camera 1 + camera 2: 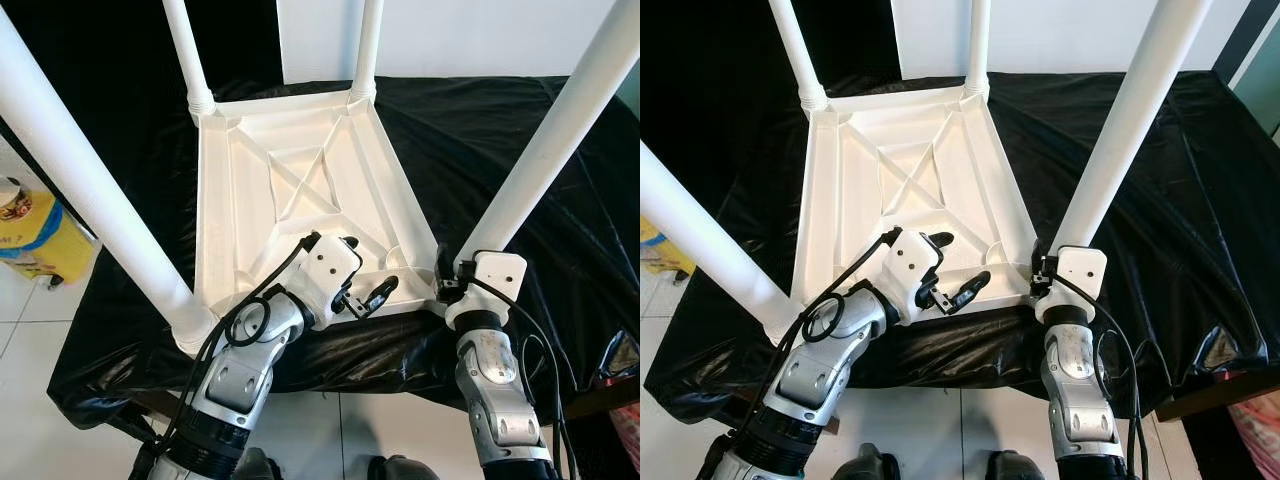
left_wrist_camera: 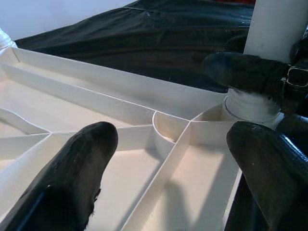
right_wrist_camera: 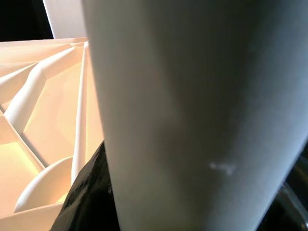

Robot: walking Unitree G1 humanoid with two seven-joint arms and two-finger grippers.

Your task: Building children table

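Observation:
A white plastic children's table (image 1: 300, 180) lies upside down on a black cloth, its ribbed underside facing up. Several white legs stand up from its corners. My left gripper (image 1: 368, 268) hovers open over the near edge of the underside, close to the near right corner; its fingers (image 2: 82, 159) straddle a rib with nothing between them. My right gripper (image 1: 447, 275) is shut on the near right leg (image 1: 560, 130) just above its socket. That leg (image 3: 192, 96) looms close in the right wrist view, with a black finger (image 3: 86, 197) pressed against it.
The black cloth (image 1: 480, 130) covers the whole work surface and hangs over its near edge. A yellow package (image 1: 35, 240) sits on the tiled floor to the left. The near left leg (image 1: 90, 190) slants up past my left arm. A white wall stands behind.

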